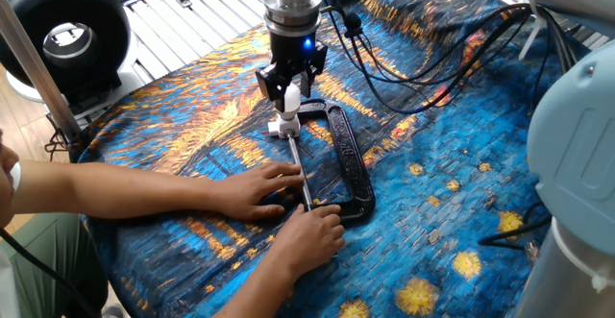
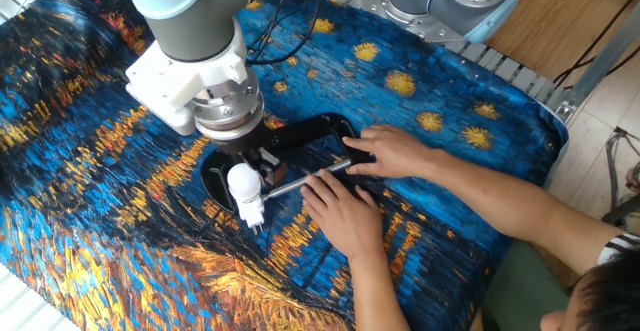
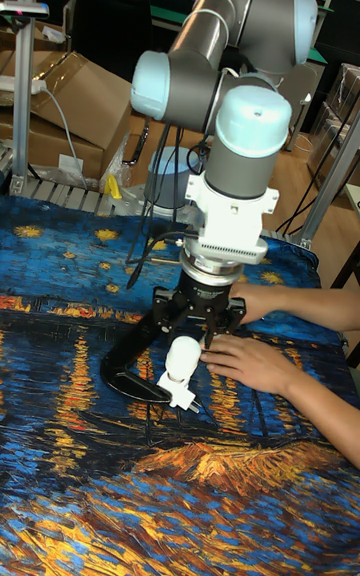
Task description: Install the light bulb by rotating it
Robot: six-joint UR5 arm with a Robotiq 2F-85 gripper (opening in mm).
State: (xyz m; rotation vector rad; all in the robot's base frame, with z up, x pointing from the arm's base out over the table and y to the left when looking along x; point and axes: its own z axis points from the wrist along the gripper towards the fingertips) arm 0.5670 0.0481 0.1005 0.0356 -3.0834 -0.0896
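Above the black metal C-clamp [image 1: 348, 164] — gripper [image 1: 291, 88] fingers straddle the small matte white bulb [image 1: 290, 97], seated on its white socket base [image 1: 284, 126]; whether clamped, cannot tell.

Bulb [image 2: 243, 180] sits on its socket [image 2: 254, 211] at the clamp's [image 1: 348, 160] end — gripper [image 1: 289, 85] right above, two hands [image 2: 345, 214] on the clamp's screw rod
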